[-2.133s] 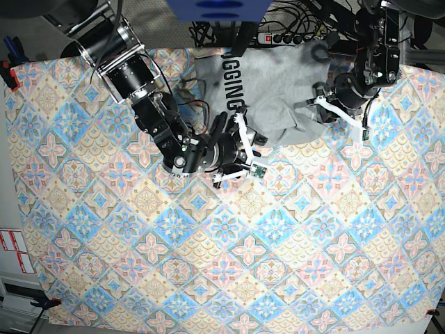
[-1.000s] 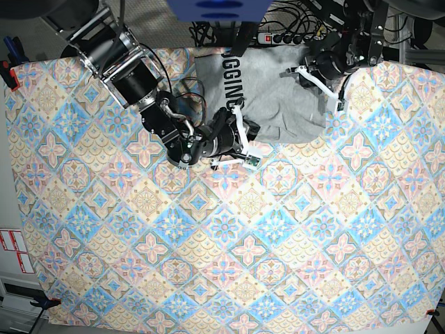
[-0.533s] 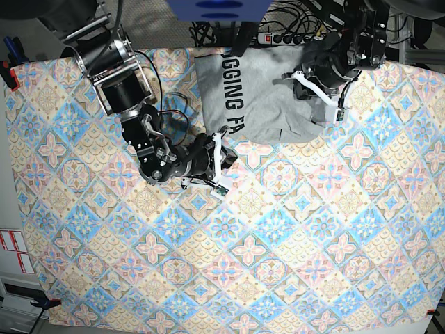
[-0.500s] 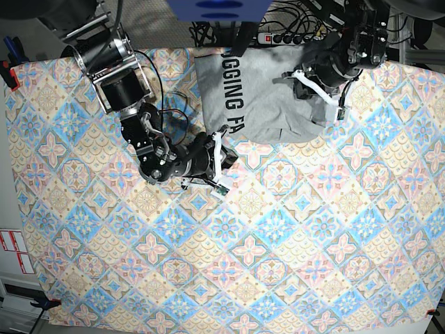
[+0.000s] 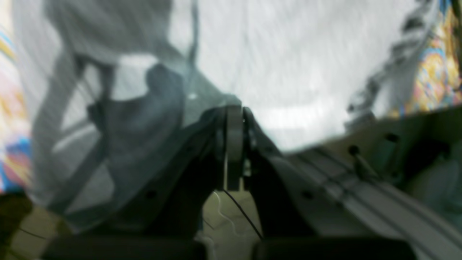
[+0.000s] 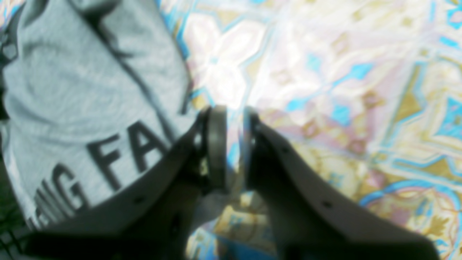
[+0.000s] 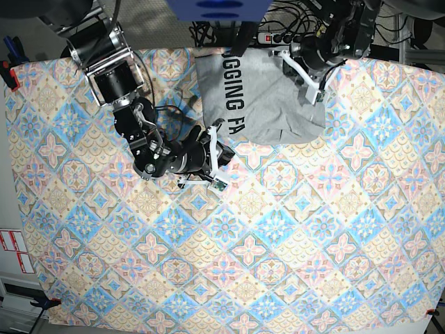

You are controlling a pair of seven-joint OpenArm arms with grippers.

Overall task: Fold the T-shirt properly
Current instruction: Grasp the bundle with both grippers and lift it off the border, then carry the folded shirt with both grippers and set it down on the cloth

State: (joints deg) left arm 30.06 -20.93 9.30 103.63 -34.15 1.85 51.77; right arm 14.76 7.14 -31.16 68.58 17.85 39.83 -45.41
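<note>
The grey T-shirt (image 7: 268, 97) lies folded at the far middle of the table, with black lettering along its left edge. My right gripper (image 7: 221, 149) hovers over the tablecloth (image 7: 278, 229), just off the shirt's near-left corner. In the right wrist view its jaws (image 6: 231, 112) stand a narrow gap apart with only cloth pattern showing between them, and the T-shirt (image 6: 90, 90) lies to their left. My left gripper (image 7: 292, 75) is above the shirt's far-right part. In the blurred left wrist view its fingers (image 5: 234, 112) are pressed together, with the T-shirt (image 5: 288, 54) beyond them.
A power strip and a tangle of cables (image 7: 281, 35) sit just past the table's far edge, behind the shirt. A red clamp (image 7: 7, 69) grips the cloth at the left edge. The patterned tablecloth (image 6: 325, 72) covers the whole table.
My right gripper has drawn back down and left, off the shirt's near-left corner, where more lettering now shows. My left gripper has shifted left across the shirt's far-right part.
</note>
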